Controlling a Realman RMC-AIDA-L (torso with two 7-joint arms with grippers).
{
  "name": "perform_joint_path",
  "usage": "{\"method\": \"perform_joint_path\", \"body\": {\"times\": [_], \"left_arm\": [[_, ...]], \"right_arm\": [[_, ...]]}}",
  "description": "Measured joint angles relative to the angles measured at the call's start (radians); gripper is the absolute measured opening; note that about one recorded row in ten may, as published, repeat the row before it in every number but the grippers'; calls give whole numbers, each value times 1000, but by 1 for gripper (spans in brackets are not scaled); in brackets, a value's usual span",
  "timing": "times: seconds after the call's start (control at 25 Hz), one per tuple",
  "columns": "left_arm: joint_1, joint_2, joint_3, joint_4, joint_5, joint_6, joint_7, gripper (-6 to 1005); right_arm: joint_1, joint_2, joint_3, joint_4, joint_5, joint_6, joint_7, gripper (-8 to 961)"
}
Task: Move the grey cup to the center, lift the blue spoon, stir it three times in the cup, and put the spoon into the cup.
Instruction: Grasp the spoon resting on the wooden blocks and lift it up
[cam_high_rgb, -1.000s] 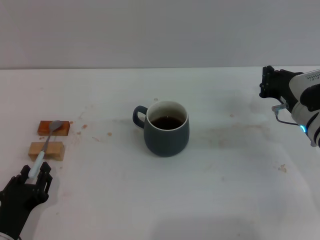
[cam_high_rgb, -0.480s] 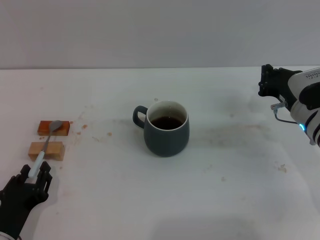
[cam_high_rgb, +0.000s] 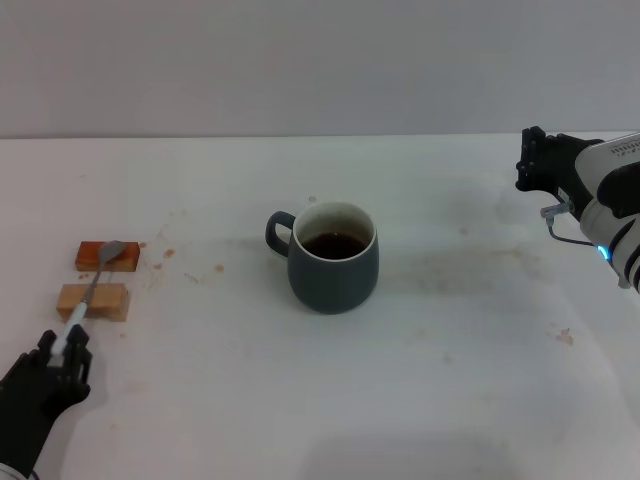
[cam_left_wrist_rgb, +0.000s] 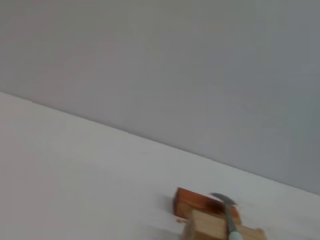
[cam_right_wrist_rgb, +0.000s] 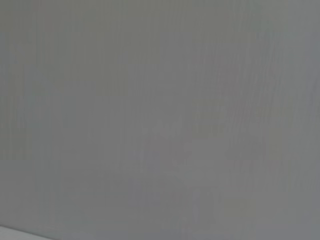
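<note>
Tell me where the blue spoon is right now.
In the head view, the blue spoon is far left of the grey cup, lying across two wooden blocks, its handle end at the left gripper.

One grey cup (cam_high_rgb: 334, 258), with one loop handle, holding dark liquid. One blue spoon (cam_high_rgb: 92, 288), metal bowl and neck, pale handle. Two wooden blocks: one orange block (cam_high_rgb: 107, 256) and one tan block (cam_high_rgb: 93, 300); both seen again in the left wrist view, orange block (cam_left_wrist_rgb: 192, 201) and tan block (cam_left_wrist_rgb: 215, 228). Two tools: one left tool (cam_high_rgb: 58, 352) and one right tool (cam_high_rgb: 530, 158). One desk (cam_high_rgb: 450, 400), white, bearing several small brown stains. Four loose items on the desk in total.
</note>
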Motion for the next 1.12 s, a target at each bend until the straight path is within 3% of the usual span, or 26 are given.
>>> {"method": "perform_joint_path", "body": {"times": [0.28,0.52,0.6,1.12], "left_arm": [[-8,0,10,4,-64,-4,0,338],[-13,0,11,4,-64,-7,1,233],[-14,0,13,4,-64,-8,5,134],[-22,0,20,13,-59,-6,8,134]], "right_arm": [[4,0,0,0,0,0,0,32],[9,0,0,0,0,0,0,32],[9,-1,0,-1,0,0,0,32],[9,-2,0,0,0,0,0,33]]}}
